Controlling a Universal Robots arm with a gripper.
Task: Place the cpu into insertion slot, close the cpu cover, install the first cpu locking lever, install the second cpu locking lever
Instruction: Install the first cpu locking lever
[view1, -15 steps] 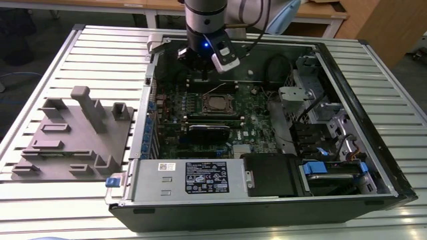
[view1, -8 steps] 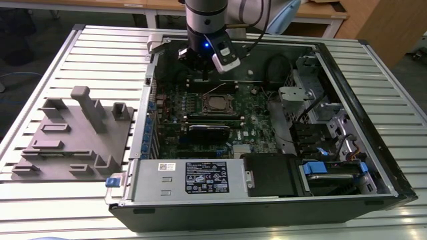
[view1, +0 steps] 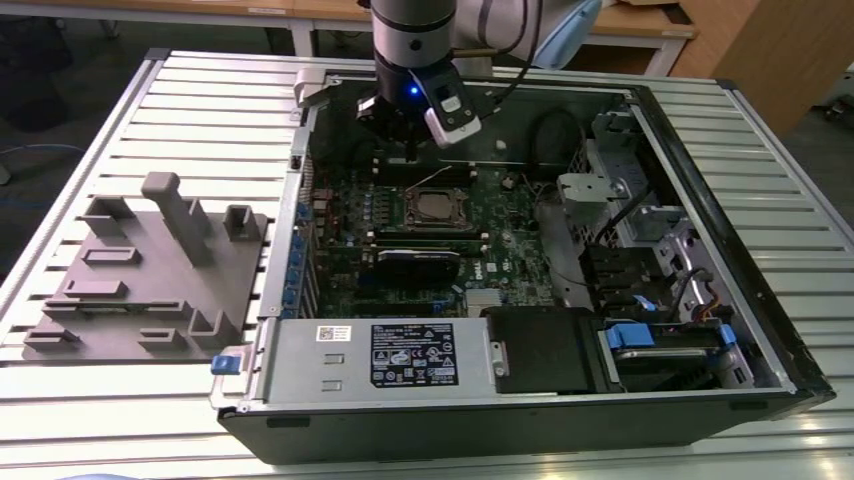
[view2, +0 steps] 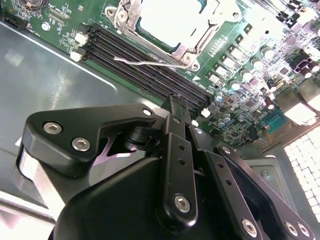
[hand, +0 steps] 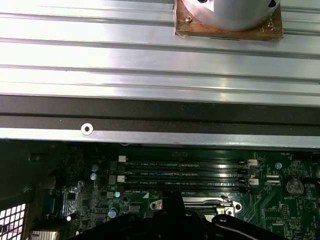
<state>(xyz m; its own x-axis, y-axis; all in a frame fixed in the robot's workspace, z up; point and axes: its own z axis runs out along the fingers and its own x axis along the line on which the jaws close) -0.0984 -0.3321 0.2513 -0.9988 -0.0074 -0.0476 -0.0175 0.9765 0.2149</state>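
The cpu (view2: 167, 15) sits in the insertion slot (view1: 434, 208) on the motherboard (view1: 350, 290), and the cpu cover (view2: 192, 47) appears lowered over it. One locking lever (view2: 135, 62) lies free beside the slot, so I judge both latching steps outstanding. My gripper (view2: 176, 102) hovers over the memory slots (hand: 185, 172) nearby; it is closed and empty.

cpu (view1: 430, 208) in insertion slot (view1: 410, 213) | motherboard (view1: 400, 290) inside case (view1: 534, 425) | fixture (view1: 147, 280) on exterior view's left of case
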